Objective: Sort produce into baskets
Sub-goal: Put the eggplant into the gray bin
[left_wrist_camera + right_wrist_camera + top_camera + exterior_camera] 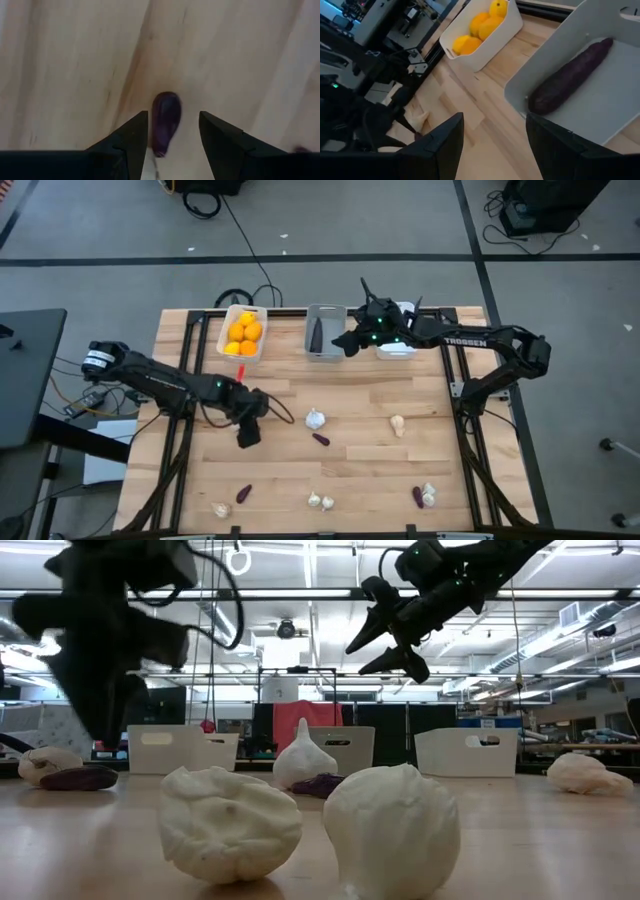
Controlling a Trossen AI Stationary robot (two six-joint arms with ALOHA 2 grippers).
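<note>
1. Three baskets stand in a row at the table's (200, 480) far edge, one per kind: the left basket (243, 355) holds orange fruits (244, 333), the middle basket (325, 352) a long purple piece (570, 75).
2. The left tool (172, 132) hangs open over a small purple piece (165, 122) lying on the table, one finger on each side, apparently set up to grasp it; nothing is gripped.
3. The right tool (495, 137) is open and empty beside the middle basket.
4. The high view shows loose garlic bulbs (315, 419) and purple pieces scattered on the table.
5. Only the left wrist view shows the fingers straddling the piece; only the right wrist view shows the middle basket's contents clearly.
</note>
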